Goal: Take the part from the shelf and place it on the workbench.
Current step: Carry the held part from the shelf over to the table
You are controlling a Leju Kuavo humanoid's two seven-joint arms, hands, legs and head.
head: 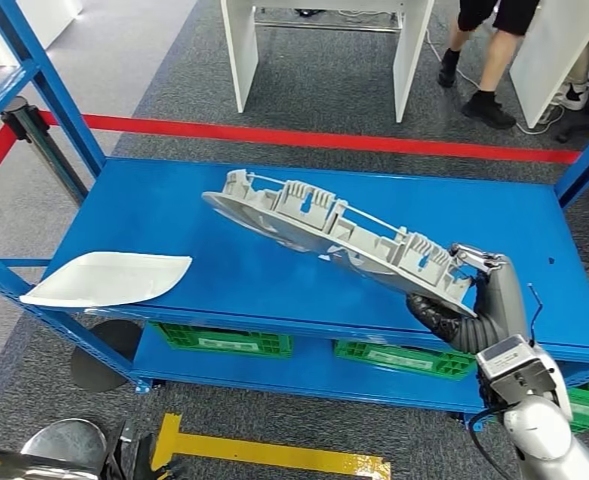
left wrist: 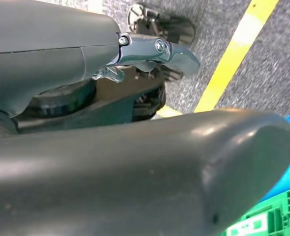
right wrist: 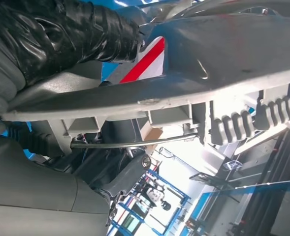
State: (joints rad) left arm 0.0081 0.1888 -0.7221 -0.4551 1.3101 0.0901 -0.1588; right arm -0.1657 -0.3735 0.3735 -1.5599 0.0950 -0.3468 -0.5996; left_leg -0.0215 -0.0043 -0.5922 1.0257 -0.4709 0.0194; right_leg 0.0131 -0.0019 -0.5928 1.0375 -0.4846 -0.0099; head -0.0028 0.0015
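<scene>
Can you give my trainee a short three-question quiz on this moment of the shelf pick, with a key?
1. True or false: the long grey ribbed plastic part lies flat on the blue metal shelf.
2. Which of the robot's hands holds that part? A) left hand B) right hand C) neither
3. Fill in: the flat white curved panel sits at the shelf's front ____ corner in the head view.

Key:
1. False. It is lifted and tilted, its far end raised over the shelf.
2. B. The right hand grips its near end; the left hand hangs by the floor with nothing seen in it.
3. Left, overhanging the edge.
</scene>
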